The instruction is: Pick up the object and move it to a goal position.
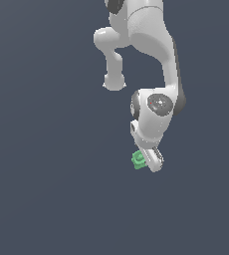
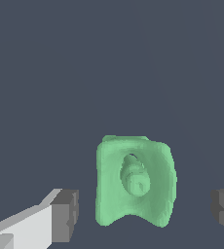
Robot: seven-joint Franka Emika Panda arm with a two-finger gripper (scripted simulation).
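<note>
The object (image 2: pixel 135 181) is a small bright green blocky piece with a round boss in its middle. In the wrist view it sits between my two dark finger pads (image 2: pixel 65 214), with a gap on each side, so nothing touches it. My gripper (image 2: pixel 145 211) is open around it. In the exterior view the green object (image 1: pixel 138 160) shows just at the exterior view's left of my gripper (image 1: pixel 149 162), low under the white arm. The fingertips are mostly visible there below the hand.
The ground is a plain dark grey-blue surface (image 1: pixel 47 199) in both views. The white arm (image 1: pixel 151 60) comes down from the top of the exterior view. No goal marker shows.
</note>
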